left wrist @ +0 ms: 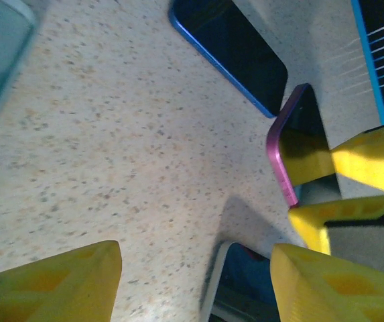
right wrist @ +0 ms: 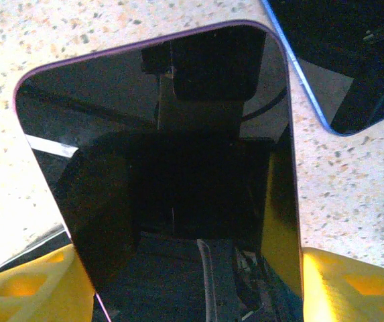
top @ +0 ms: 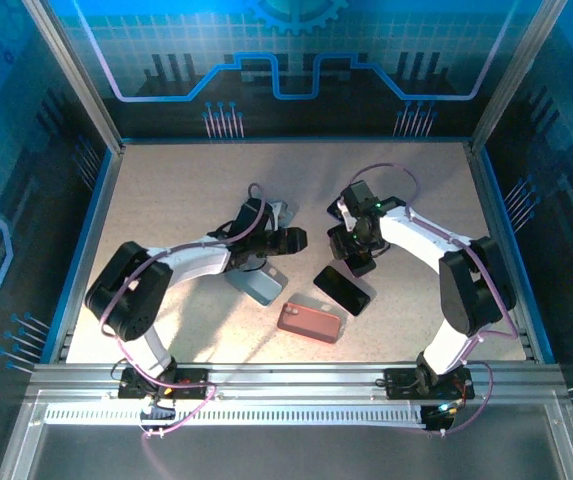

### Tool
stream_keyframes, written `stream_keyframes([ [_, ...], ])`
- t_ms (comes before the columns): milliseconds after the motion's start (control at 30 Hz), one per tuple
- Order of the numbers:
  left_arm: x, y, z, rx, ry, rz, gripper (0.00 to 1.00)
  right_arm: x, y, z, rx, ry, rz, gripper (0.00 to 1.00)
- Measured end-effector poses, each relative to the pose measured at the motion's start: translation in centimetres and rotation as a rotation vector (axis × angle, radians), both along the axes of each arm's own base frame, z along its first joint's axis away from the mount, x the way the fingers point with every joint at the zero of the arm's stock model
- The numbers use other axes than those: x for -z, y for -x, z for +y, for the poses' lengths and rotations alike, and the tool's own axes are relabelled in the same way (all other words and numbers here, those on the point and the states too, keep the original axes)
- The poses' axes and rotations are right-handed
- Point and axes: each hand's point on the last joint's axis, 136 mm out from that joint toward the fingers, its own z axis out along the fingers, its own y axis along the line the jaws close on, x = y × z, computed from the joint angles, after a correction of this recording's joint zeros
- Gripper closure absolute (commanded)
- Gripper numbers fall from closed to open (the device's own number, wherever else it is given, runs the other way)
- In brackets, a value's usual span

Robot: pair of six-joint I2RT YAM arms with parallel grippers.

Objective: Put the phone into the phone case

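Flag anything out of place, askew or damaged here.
Nothing damaged or spilled. Only the purple-edged phone stands askew, held tilted up in the right gripper while the blue-edged phone lies flat on the table.

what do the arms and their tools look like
The left arm and right arm have white links, bulky black joints and black bases. A thin purple cable runs along each. The left tool and right tool are black, each ending in two chunky yellow wedge-shaped fingers with hollow pockets.
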Motion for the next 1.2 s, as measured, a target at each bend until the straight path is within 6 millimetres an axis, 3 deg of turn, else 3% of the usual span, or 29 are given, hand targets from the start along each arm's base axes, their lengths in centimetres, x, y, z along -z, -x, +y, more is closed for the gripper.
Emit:
stream_keyframes([
  [300,0.9,-0.6,-2.3,0.023,0.113,0.054,0.41,-0.6,0.7,2.1,-0.051,-0.042,0.013,0.29],
  [500,0.4,-0.8,-3.2,0.033,0.16,0.055,0.41,-1.0,0.8,3.0,-0.07,-0.068,0.013,0.29],
  [700,-0.2,-1.1,-3.9,0.039,0.189,0.044,0.44,-1.0,1.0,3.4,-0.078,-0.085,0.023,0.29],
  [1200,0.6,-1.2,-4.8,0.042,0.194,0.065,0.55,-1.3,1.4,3.7,-0.076,-0.094,0.042,0.29],
])
